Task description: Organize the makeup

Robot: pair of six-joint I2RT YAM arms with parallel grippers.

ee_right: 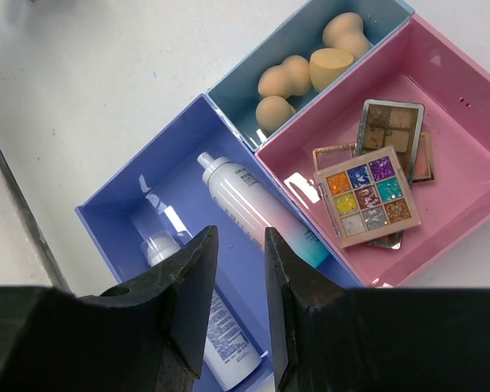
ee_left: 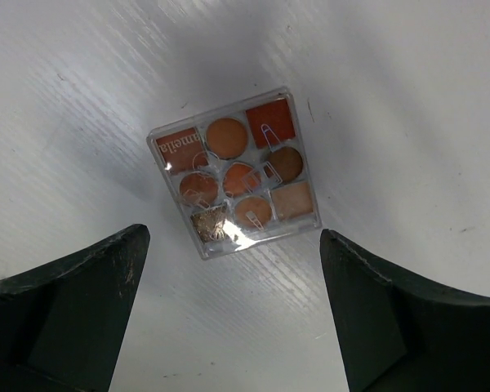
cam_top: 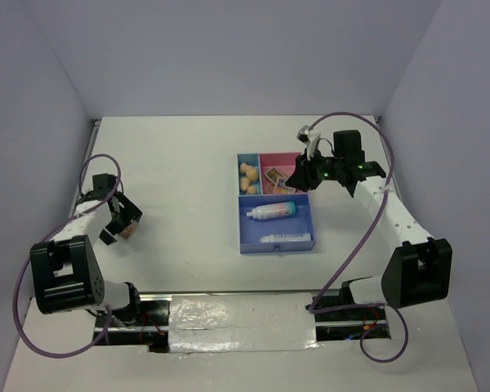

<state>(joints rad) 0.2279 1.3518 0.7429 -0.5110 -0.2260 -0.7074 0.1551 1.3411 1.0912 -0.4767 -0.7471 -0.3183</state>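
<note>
left gripper (ee_left: 233,238) gapes wide over the flat orange eyeshadow palette (ee_left: 235,173); closing may skid it. right gripper (ee_right: 241,234) fingers sit narrowly apart, empty.

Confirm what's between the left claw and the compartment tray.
Nothing. The top view shows only bare table between the left claw and the compartment tray.

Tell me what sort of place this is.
Likely a robot lab test cell: plain walls enclose a white table, a left arm and right arm are bolted at its near edge, and a compartment tray of makeup sits on it.
</note>
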